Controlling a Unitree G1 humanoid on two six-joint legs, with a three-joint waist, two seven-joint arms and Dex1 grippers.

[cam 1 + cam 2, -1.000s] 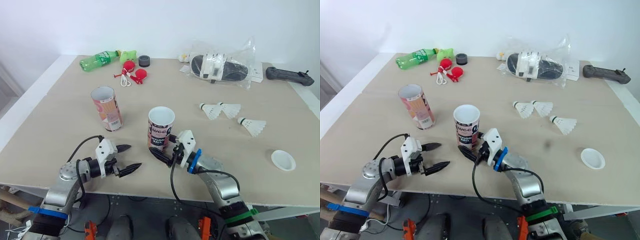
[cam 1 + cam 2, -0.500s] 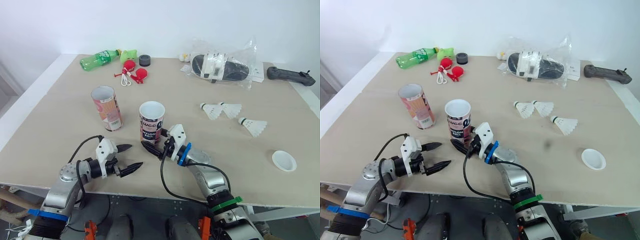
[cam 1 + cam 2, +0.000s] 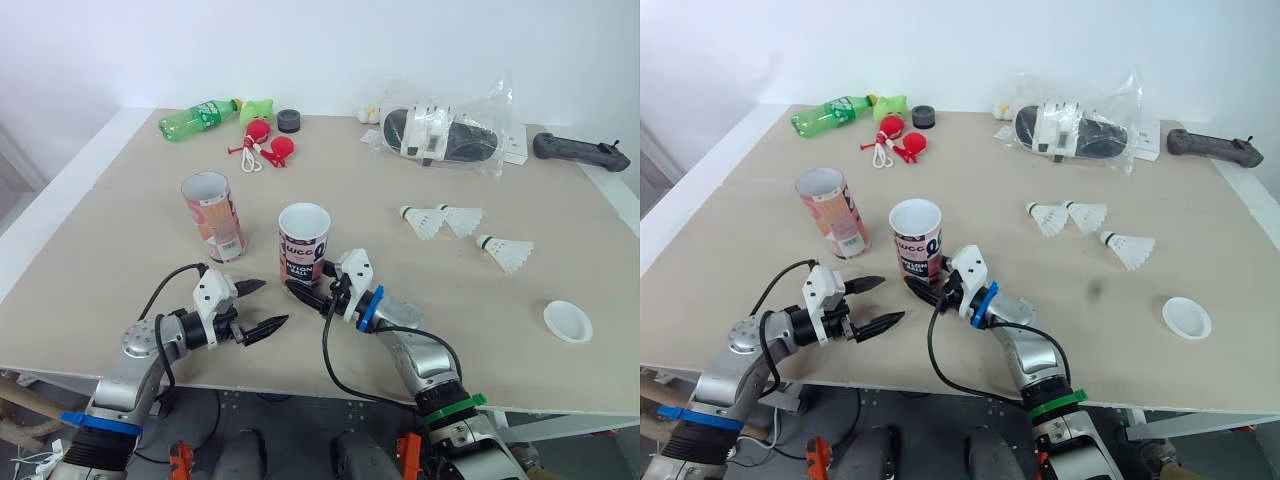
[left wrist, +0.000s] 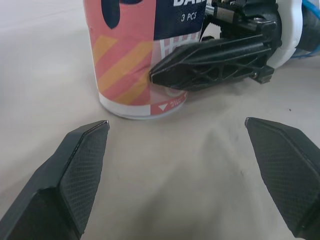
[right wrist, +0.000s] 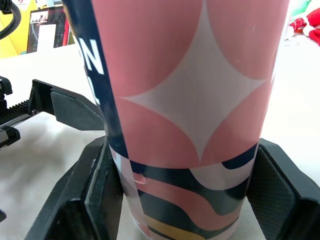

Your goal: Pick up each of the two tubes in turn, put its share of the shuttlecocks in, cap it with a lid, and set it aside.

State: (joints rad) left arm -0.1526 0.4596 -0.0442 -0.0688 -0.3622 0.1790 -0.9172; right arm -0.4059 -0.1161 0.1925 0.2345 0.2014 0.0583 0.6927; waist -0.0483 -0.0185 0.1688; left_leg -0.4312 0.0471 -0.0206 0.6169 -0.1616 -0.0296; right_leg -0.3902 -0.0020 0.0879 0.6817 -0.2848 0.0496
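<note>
Two pink printed tubes stand open-topped on the table. The far-left tube [image 3: 212, 215] stands alone. My right gripper [image 3: 308, 288] is shut on the base of the nearer tube [image 3: 303, 243], one finger [image 5: 75, 200] on each side of it. To that tube's left, my left gripper [image 3: 272, 303] is open and holds nothing, its fingertips [image 4: 80, 165] a short way from the tube [image 4: 135, 60]. Three white shuttlecocks [image 3: 422, 220], [image 3: 460, 218], [image 3: 505, 252] lie on the right. A white lid [image 3: 567, 320] lies near the front right edge.
Along the back lie a green bottle [image 3: 195, 120], red toys [image 3: 265, 145], a black round cap [image 3: 290, 121], a plastic bag of items [image 3: 445, 135] and a black handheld device [image 3: 580, 150]. The table's front edge runs just behind both grippers.
My right gripper has slid the nearer tube leftward, toward my left gripper. My left gripper has edged forward toward the tube, still open.
</note>
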